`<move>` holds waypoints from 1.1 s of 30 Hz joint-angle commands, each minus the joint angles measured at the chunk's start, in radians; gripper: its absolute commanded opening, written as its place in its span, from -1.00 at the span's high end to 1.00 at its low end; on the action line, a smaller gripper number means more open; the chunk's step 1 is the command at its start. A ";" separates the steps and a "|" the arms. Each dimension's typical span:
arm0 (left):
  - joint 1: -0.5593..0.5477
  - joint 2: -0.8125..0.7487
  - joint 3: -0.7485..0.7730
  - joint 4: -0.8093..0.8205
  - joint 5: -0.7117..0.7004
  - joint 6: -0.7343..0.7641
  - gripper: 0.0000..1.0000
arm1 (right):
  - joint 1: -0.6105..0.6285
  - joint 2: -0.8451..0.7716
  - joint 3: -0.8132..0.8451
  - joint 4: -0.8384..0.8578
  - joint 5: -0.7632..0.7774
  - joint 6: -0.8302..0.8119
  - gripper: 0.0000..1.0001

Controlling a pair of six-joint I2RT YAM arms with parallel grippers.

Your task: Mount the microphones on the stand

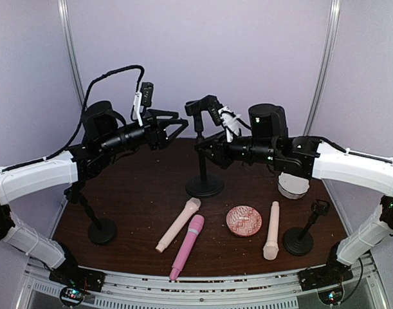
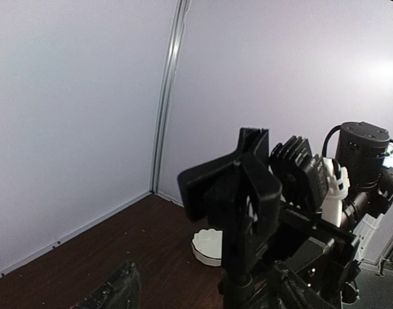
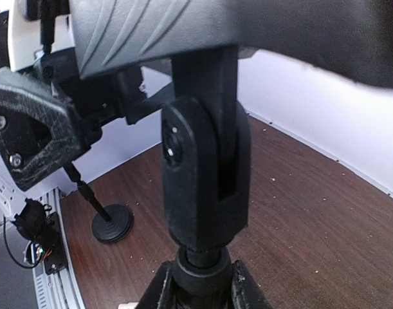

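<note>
Top view: the right tool [image 1: 208, 149] is clamped on the centre stand's [image 1: 202, 168] pole. The left tool [image 1: 181, 127] hovers by its top, jaws apart and empty. Flat on the tabletop [image 1: 138, 187], nearer the bases than either tool, the left cream mic [image 1: 178, 225] and pink mic [image 1: 187, 246] slant side by side, heads far-right. The right cream mic [image 1: 271, 230] runs near-to-far, head near. The free left arm looks best placed for the slanted pair.

Left wrist: the clip [image 2: 238, 193] is close ahead, one finger [image 2: 116, 291] well aside.

Right wrist: a fingertip [image 3: 159, 286] presses the stem.

Black stand [image 3: 206, 174] close-up, pincer [image 3: 203, 291] gripping its stem
</note>
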 commanded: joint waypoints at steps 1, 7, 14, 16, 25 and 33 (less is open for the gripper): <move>-0.028 -0.006 0.024 -0.038 -0.115 0.120 -0.34 | -0.008 -0.095 0.022 0.129 0.155 0.093 1.00; -0.105 0.025 0.058 -0.148 -0.226 0.240 -0.24 | 0.017 -0.091 0.049 0.204 0.267 0.128 1.00; -0.109 0.050 0.065 -0.147 -0.196 0.229 -0.22 | 0.050 -0.057 0.088 0.208 0.281 0.148 1.00; -0.109 0.055 0.064 -0.141 -0.167 0.232 -0.13 | 0.058 -0.045 0.097 0.208 0.266 0.149 1.00; -0.109 0.070 0.061 -0.120 -0.095 0.233 0.16 | 0.077 0.005 0.130 0.211 0.225 0.159 1.00; -0.109 0.085 0.065 -0.127 -0.070 0.239 0.33 | 0.080 0.015 0.127 0.224 0.200 0.146 1.00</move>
